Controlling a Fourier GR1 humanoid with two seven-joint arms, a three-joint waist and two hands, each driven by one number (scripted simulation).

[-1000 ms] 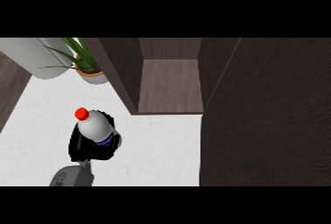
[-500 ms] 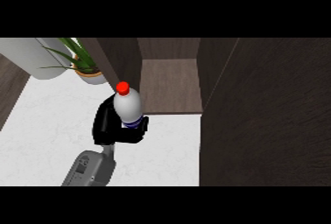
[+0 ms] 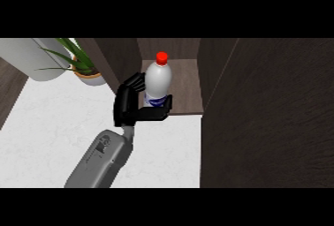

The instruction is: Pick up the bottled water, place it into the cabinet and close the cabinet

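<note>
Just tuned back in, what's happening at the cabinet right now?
One robot hand, the only one in view, is curled round the bottled water and holds it upright at the mouth of the open cabinet, its red cap up. Whether the bottle already rests on the shelf cannot be told. The cabinet door stands open on the right. A potted plant sits on the counter to the left.
</note>
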